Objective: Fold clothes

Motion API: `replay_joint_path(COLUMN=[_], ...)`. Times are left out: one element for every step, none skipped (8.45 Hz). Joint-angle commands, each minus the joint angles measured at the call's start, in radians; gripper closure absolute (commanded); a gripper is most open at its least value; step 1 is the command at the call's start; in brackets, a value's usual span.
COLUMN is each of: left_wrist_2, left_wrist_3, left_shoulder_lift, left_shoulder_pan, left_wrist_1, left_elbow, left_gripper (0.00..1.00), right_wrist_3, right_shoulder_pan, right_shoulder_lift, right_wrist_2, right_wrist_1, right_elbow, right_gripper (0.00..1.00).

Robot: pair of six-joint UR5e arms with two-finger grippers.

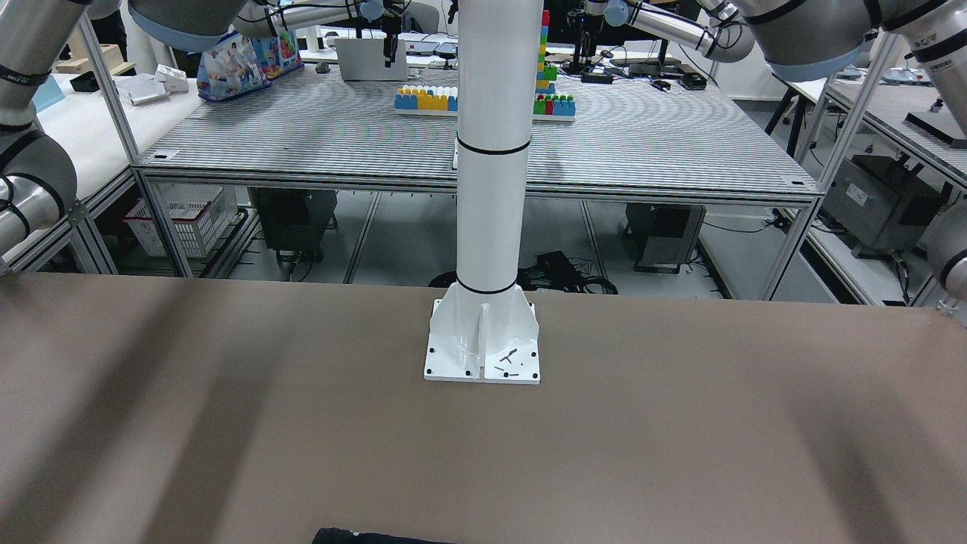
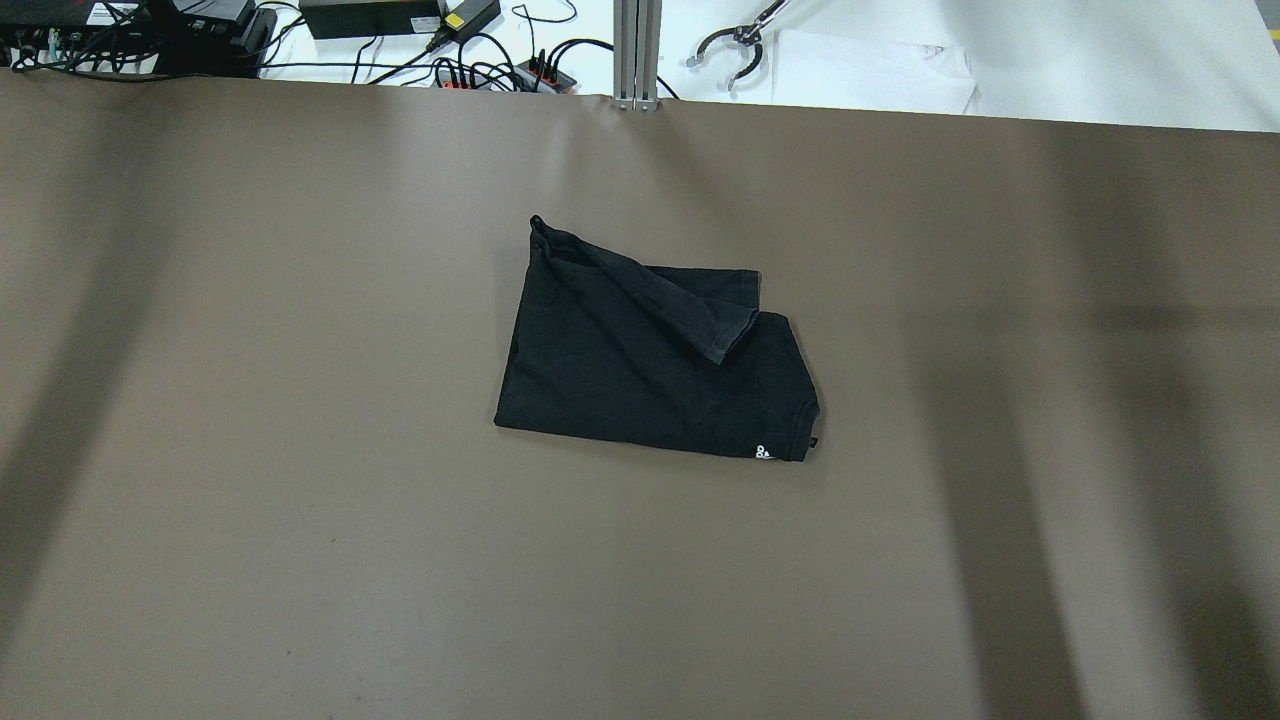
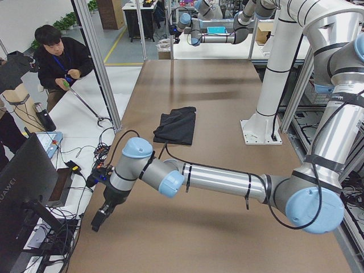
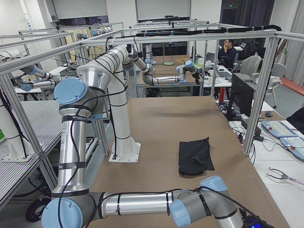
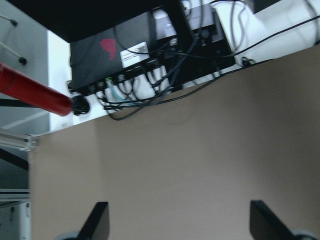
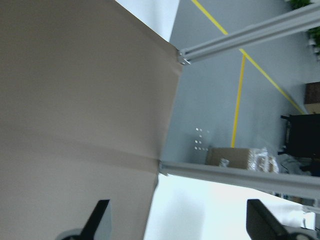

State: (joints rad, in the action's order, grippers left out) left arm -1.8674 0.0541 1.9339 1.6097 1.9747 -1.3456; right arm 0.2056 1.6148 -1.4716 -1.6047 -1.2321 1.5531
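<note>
The clothes (image 2: 640, 375) are one black garment lying folded in the middle of the brown table, with a flap turned back over its top. The clothes (image 3: 177, 124) also show in the left side view, the clothes (image 4: 194, 155) in the right side view, and a sliver of the clothes (image 1: 378, 538) at the bottom of the front view. My left gripper (image 5: 182, 226) hangs open over bare table near its edge, far from the garment; the left gripper (image 3: 99, 217) shows at the table's end. My right gripper (image 6: 180, 226) is open over the table's other end, with nothing between its fingers.
The white pillar's base plate (image 1: 482, 355) is bolted to the table behind the garment. Cables and power boxes (image 2: 400, 25) lie past the far edge. A seated person (image 3: 60, 60) holds a grabber tool, and a monitor (image 3: 28, 182) stands near my left arm.
</note>
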Motion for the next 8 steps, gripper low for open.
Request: replay_joint_path(left_wrist_2=[0.098, 0.103, 0.131, 0.131, 0.131, 0.128, 0.129, 0.132], left_wrist_3=[-0.056, -0.01, 0.004, 0.0, 0.001, 0.001, 0.003, 0.004], left_shoulder_lift=[-0.079, -0.104, -0.148, -0.153, -0.15, -0.157, -0.161, -0.164], left_shoulder_pan=[0.101, 0.098, 0.093, 0.09, 0.09, 0.091, 0.093, 0.092], left_wrist_1=[0.039, 0.007, 0.013, 0.016, 0.016, 0.018, 0.013, 0.012], left_elbow=[-0.064, -0.125, -0.135, -0.136, -0.138, -0.141, -0.167, -0.167], left_gripper=[0.0, 0.0, 0.0, 0.0, 0.0, 0.0, 0.0, 0.0], right_wrist_3=[0.037, -0.016, -0.096, -0.1, -0.1, -0.1, -0.1, -0.1], right_shoulder_pan=[0.063, 0.063, 0.062, 0.062, 0.062, 0.062, 0.062, 0.062], right_shoulder_lift=[-0.12, -0.133, -0.154, -0.157, -0.162, -0.165, -0.165, -0.165], right_wrist_2=[0.143, 0.14, 0.129, 0.1, 0.077, 0.074, 0.074, 0.074], right_wrist_1=[0.049, 0.03, 0.031, 0.037, 0.042, 0.042, 0.042, 0.042], right_elbow=[0.091, 0.11, 0.114, 0.111, 0.11, 0.111, 0.11, 0.111], right_gripper=[0.05, 0.05, 0.05, 0.05, 0.05, 0.05, 0.05, 0.05])
